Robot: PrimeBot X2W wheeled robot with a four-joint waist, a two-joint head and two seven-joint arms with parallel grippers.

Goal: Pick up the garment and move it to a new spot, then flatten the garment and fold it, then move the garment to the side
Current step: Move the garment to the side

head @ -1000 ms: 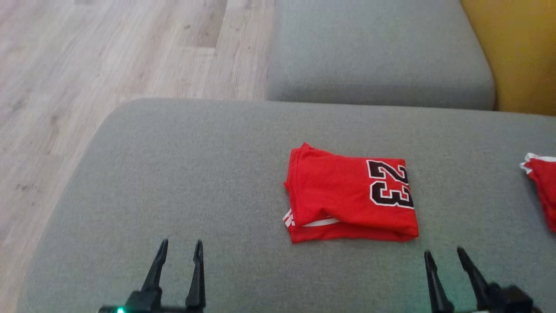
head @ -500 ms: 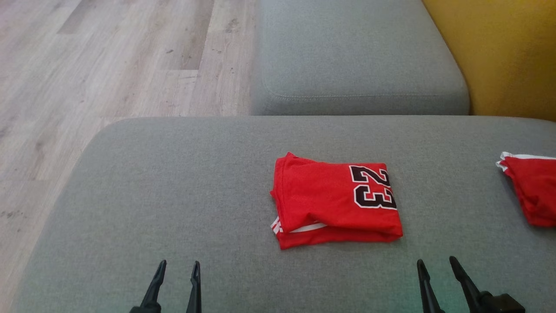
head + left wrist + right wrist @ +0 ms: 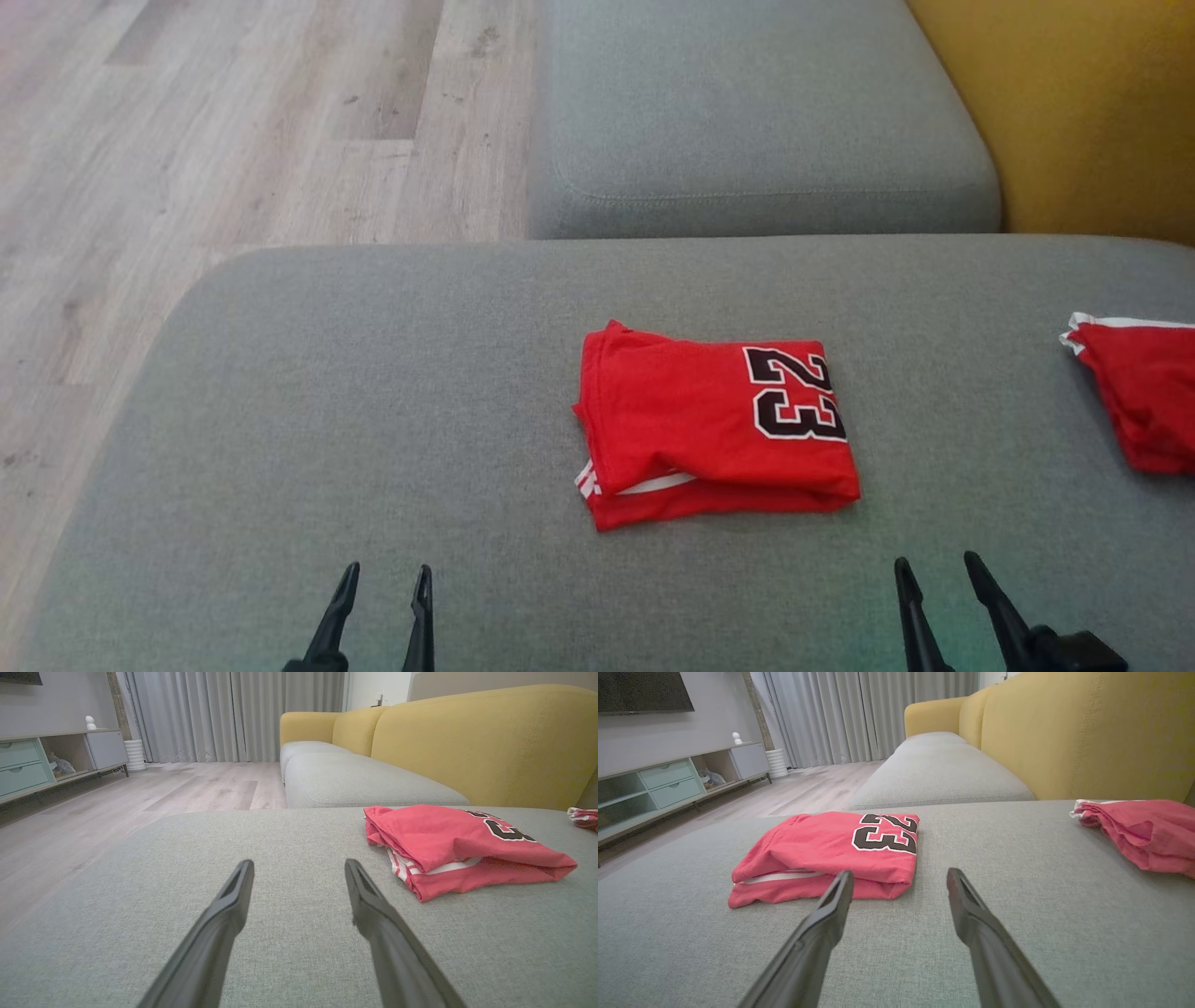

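The folded red garment (image 3: 714,425) lies on the grey seat cushion (image 3: 373,420), right of its middle and well clear of the left edge. Its long axis runs parallel to the near edge. The sideways "23" sits at its right end, and the white-trimmed layered edges face the near-left corner, the inner layers hidden. The left gripper (image 3: 388,567) and right gripper (image 3: 935,558) hover by the near edge, both spread and empty. A second red garment (image 3: 1139,392) is cut off at the right.
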